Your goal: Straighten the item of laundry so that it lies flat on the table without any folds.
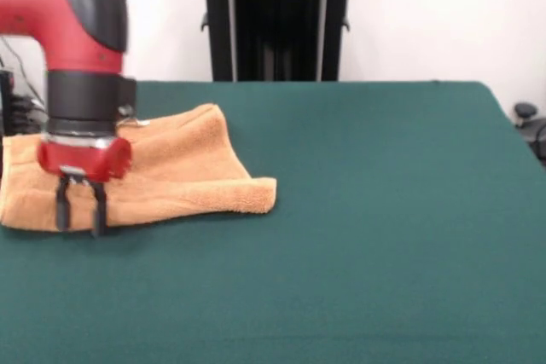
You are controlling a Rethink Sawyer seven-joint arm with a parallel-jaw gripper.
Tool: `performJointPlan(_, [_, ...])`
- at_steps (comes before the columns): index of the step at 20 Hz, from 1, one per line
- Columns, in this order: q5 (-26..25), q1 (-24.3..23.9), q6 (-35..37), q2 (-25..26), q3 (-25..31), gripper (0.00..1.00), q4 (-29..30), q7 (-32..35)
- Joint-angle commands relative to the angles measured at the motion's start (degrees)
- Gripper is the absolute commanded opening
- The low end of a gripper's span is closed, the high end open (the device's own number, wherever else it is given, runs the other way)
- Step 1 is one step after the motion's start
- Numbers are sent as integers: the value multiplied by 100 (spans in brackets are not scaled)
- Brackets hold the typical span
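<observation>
Dark green table (367,236) fills most of the frame. Orange-tan towel (183,172) lies rumpled at the left, a raised fold running toward its right end. Red and black arm (72,14) descends at upper left. Its gripper (79,221) stands over the towel's near left edge, two black fingers (61,210) slightly parted; whether they pinch cloth cannot be told.

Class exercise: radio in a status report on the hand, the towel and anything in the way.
Hand open, fingers down at the towel's near edge. Towel rumpled, a fold raised, not flat on the table. Nothing in the way.
</observation>
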Motion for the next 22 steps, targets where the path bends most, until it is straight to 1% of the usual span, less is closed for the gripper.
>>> performJointPlan(1, [816,328,3094,-1014,939,100,-208,-2274])
performJointPlan(2, [846,339,3315,-1029,976,100,-292,-2313])
performJointPlan(5, [836,345,3610,-1023,1046,100,-389,-2295])
performJointPlan(6, [744,336,3661,-838,1013,100,-516,-2272])
performJointPlan(9, [708,304,3998,-748,1095,100,-577,-2325])
performJointPlan(10, [712,235,3936,-793,1160,100,-474,-2338])
performJointPlan(15, [719,161,4053,-767,1281,100,-445,-2360])
performJointPlan(17, [735,148,4205,-663,1323,100,-535,-2466])
performJointPlan(22, [844,85,4774,-530,1322,100,-514,-2633])
